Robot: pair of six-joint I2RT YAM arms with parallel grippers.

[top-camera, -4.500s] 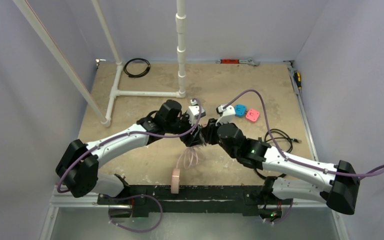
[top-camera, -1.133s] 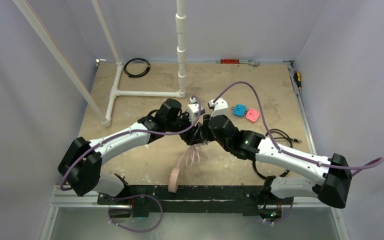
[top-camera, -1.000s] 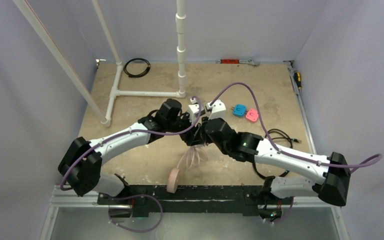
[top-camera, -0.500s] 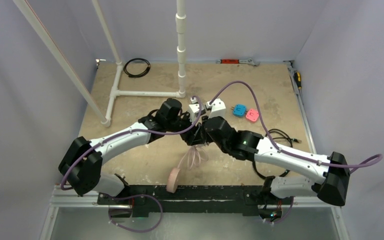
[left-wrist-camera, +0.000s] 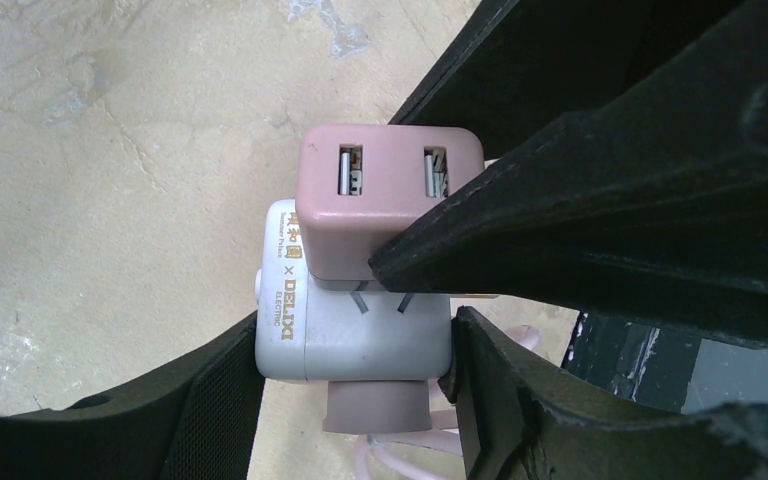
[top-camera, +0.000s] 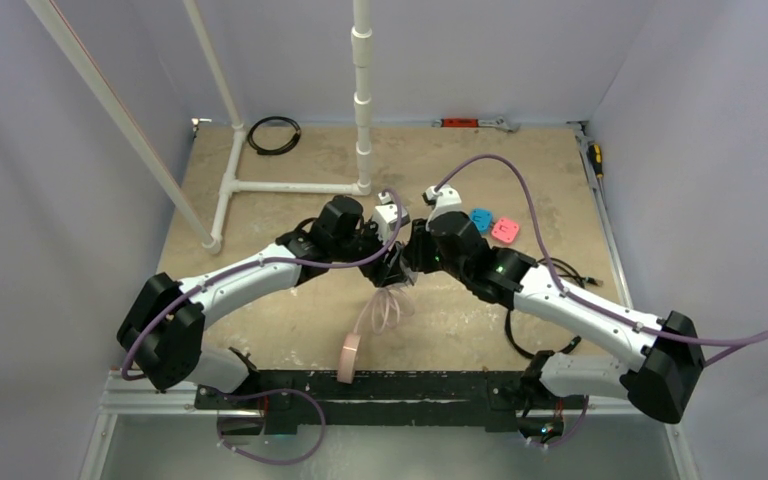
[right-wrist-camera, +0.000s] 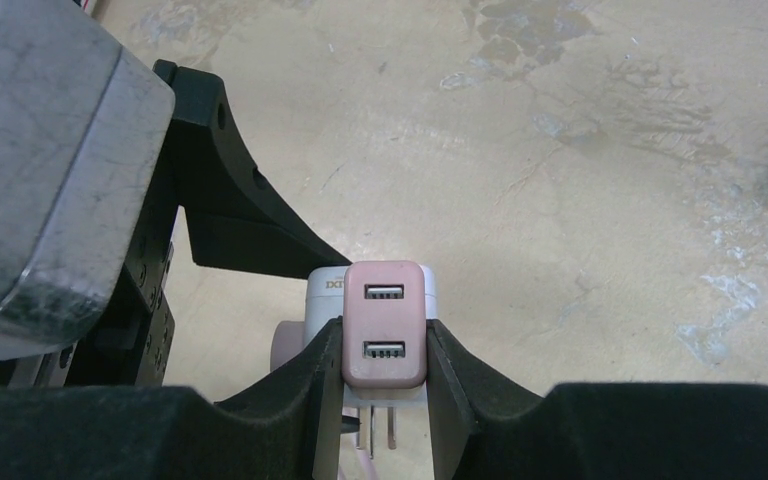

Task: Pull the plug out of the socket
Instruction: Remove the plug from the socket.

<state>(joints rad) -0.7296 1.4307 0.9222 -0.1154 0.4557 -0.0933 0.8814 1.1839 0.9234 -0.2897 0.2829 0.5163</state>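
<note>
The pink two-port USB plug [right-wrist-camera: 384,325] is clamped between my right gripper's [right-wrist-camera: 384,345] fingers. The white cube socket [left-wrist-camera: 350,325] with its pink cable [top-camera: 380,310] is clamped in my left gripper [left-wrist-camera: 355,375]. The plug [left-wrist-camera: 390,200] stands just off the socket's face, and no metal prongs show in the gap. I cannot tell whether the prong tips are still in the slots. In the top view both grippers, the left [top-camera: 387,262] and the right [top-camera: 412,258], meet mid-table.
A blue adapter [top-camera: 481,219] and a pink adapter [top-camera: 505,231] lie just right of the grippers. A white pipe frame [top-camera: 290,187] stands at the back left, with a black cable coil [top-camera: 273,135] behind it. Black cables [top-camera: 550,275] lie by the right arm.
My right arm's wrist has turned slightly while gripping the plug. The left arm has stayed still, and the pink cable has shifted slightly.
</note>
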